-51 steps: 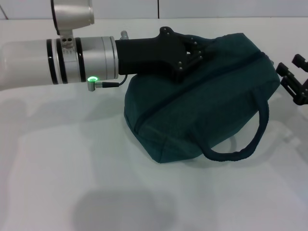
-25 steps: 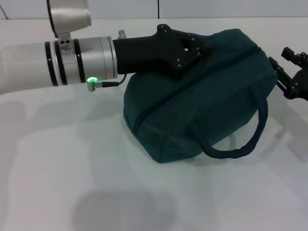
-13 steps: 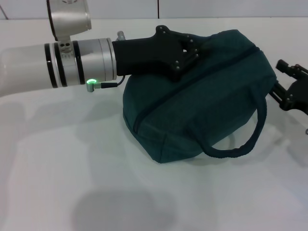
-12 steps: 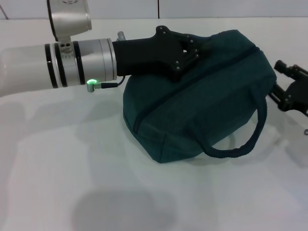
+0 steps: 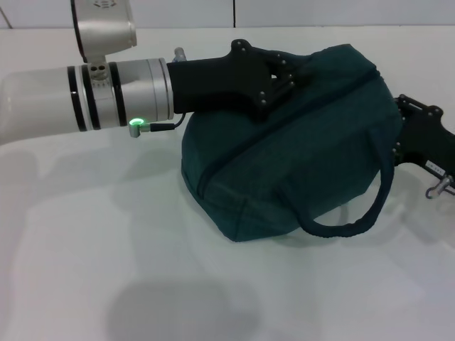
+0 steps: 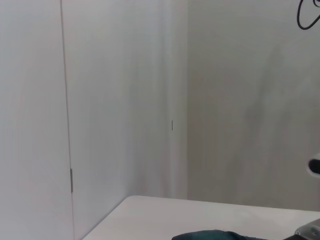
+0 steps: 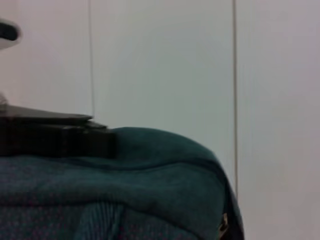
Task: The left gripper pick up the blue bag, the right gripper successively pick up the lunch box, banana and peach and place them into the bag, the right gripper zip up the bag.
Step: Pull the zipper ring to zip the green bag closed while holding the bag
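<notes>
blue bag [image 5: 298, 156] mid-bench | left gripper [image 5: 284, 71] jaws clamp its far-left top | right gripper [image 5: 416, 131] at its right end, jaws unreadable | you risk shoving the bag, missing the zipper

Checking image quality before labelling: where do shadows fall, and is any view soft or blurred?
Head view: sharp, with soft shadows on the white table, one blob near the front edge. Right wrist view: the dark teal fabric bag fills the frame close up and looks blurred. Left wrist view: mostly plain wall, evenly lit.
</notes>
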{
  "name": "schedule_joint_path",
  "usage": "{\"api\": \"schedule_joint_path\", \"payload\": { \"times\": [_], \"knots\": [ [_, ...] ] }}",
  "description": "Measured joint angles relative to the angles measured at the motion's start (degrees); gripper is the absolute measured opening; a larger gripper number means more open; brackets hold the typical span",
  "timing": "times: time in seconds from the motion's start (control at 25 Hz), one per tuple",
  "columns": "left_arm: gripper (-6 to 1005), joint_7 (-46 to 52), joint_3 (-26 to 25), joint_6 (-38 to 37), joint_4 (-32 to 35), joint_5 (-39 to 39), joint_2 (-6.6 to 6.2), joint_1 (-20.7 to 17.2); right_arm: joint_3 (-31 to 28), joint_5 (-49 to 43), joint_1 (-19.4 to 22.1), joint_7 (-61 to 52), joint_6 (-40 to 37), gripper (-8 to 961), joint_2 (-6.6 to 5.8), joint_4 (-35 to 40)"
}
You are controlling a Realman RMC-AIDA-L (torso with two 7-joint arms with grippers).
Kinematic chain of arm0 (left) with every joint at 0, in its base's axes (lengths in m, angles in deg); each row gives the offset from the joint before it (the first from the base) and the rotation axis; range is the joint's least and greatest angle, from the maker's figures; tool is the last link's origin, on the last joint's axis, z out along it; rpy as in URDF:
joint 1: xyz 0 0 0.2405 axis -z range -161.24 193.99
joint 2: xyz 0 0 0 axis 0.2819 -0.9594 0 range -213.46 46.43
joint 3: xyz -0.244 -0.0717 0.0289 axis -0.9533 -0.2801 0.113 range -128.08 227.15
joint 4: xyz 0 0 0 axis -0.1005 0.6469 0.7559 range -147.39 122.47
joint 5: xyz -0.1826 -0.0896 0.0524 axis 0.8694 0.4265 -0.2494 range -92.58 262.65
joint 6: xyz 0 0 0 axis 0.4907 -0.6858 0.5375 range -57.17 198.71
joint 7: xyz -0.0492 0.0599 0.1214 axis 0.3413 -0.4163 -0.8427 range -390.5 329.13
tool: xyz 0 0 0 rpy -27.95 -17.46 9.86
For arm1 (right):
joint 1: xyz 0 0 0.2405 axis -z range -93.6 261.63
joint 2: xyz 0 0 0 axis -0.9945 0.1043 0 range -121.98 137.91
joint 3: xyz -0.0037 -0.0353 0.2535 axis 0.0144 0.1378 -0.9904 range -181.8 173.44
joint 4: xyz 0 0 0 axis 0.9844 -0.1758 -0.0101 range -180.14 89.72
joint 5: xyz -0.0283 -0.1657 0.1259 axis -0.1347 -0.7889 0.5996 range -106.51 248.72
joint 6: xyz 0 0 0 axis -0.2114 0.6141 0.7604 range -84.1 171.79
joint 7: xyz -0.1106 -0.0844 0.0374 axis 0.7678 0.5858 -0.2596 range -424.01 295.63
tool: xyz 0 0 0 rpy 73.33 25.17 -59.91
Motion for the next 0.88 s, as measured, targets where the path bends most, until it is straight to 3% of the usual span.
{"api": "schedule_joint_path", "payload": {
  "times": [0.88],
  "knots": [
    [88, -1.53, 0.14, 0.37, -0.43, 0.76, 0.00, -0.15, -0.22, 2.91, 2.09, -2.51, 0.77, 451, -0.48, -0.66]
  ]
}}
